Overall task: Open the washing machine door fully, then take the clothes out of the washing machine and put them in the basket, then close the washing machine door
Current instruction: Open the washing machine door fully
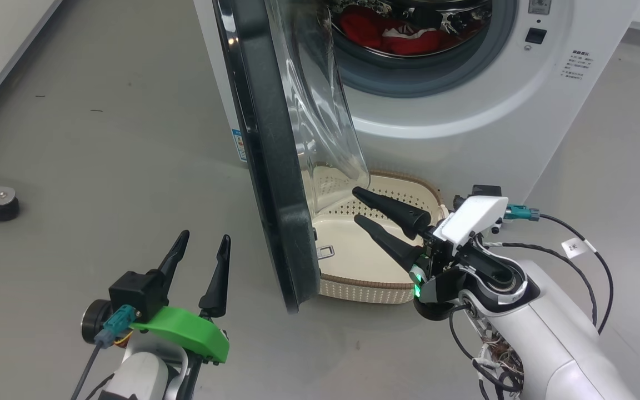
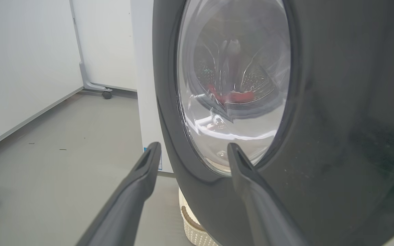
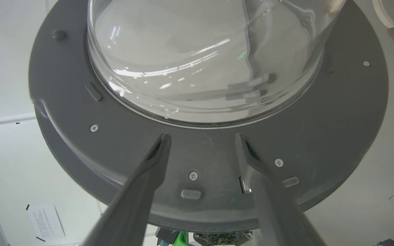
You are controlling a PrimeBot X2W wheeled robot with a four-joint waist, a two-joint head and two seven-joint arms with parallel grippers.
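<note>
i see one big white front-loading washing machine [image 1: 464, 122], and its large round door with the glossy black rim [image 1: 267, 166] stands swung out, edge-on to my head camera. its clear glass bowl [image 1: 320, 111] bulges toward the drum. red clothes with white parts [image 1: 386, 33] lie in the steel drum beyond the door; i cannot count them. one cream perforated plastic basket with a brown woven-look rim [image 1: 364, 289] sits on the floor just on the door's inner side.

writing: a blue label [image 1: 239, 144] on the machine's corner behind the door, small print [image 1: 574, 65] on the front panel and a white cable tag [image 1: 575, 246] are all too small to read.

two grippers. the left gripper [image 1: 204, 236] is on the door's outer side, fingers spread, nothing between them. the right gripper [image 1: 357, 205] is on the inner side above the basket, pointing at the door, fingers apart and empty. i count four screws on the door's inner ring, one of them here [image 3: 193, 176].
</note>
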